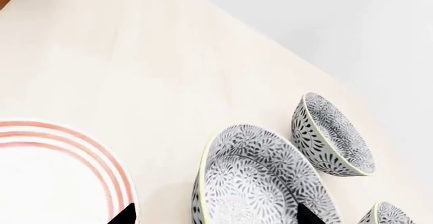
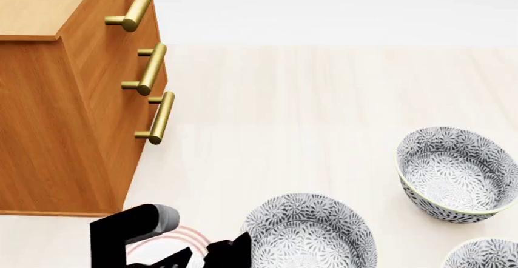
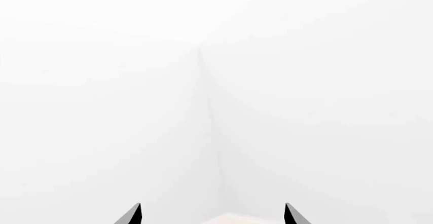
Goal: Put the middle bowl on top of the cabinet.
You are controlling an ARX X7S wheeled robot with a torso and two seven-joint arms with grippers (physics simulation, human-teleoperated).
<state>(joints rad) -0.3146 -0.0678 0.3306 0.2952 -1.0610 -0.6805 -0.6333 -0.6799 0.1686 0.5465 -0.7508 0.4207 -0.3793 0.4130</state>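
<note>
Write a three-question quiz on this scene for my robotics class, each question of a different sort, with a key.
1. True or false: a bowl already sits on top of the cabinet.
2. How many brass handles show on the cabinet front in the head view?
3. The left gripper has its tips either side of which things? A) the plate only B) the plate's edge and the middle bowl C) the far bowl

Key: 1 false, the top shown is bare wood. 2 three. 3 B, with the tips spread apart.
</note>
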